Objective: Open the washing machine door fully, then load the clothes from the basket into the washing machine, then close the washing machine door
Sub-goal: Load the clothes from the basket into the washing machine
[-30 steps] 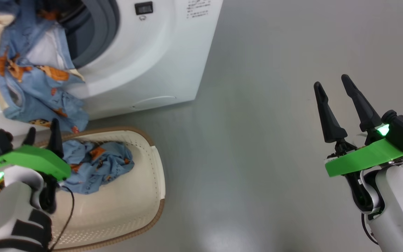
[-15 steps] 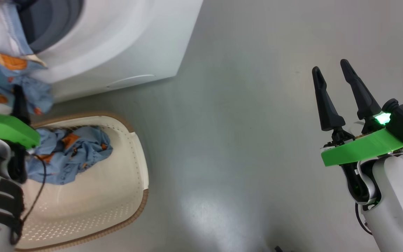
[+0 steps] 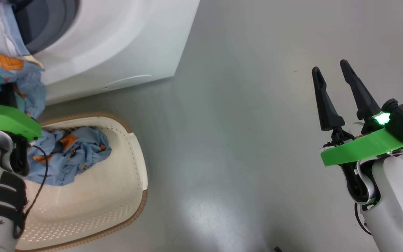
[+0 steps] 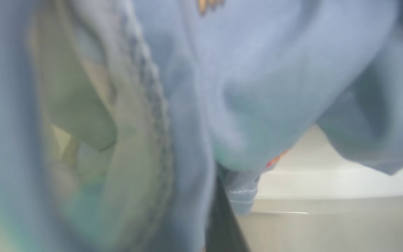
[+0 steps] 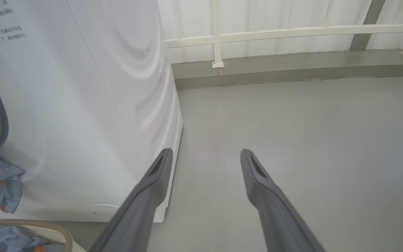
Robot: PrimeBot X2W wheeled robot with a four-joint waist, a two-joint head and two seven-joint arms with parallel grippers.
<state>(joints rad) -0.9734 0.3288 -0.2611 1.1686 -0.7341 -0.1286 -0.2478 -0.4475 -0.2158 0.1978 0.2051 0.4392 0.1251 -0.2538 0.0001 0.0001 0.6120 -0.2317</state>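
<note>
Pressed right against the left wrist camera, the clothes are a soft blue blur. Only a sliver of one dark finger pokes up among the folds, its tip lost in them. From the head, the left gripper sits at the frame's left edge, its fingers buried in a light-blue printed piece that hangs from the mouth of the washing machine; the jaws are closed together on that cloth. The right gripper hovers well apart over bare grey floor, its two fingers spread wide, holding and touching nothing. Below the left arm, the basket, partly cut off by the frame, holds another crumpled blue piece at its machine end. The machine's opening is cropped, with only grey gasket showing. Beyond, a pale rail lines the wall.
</note>
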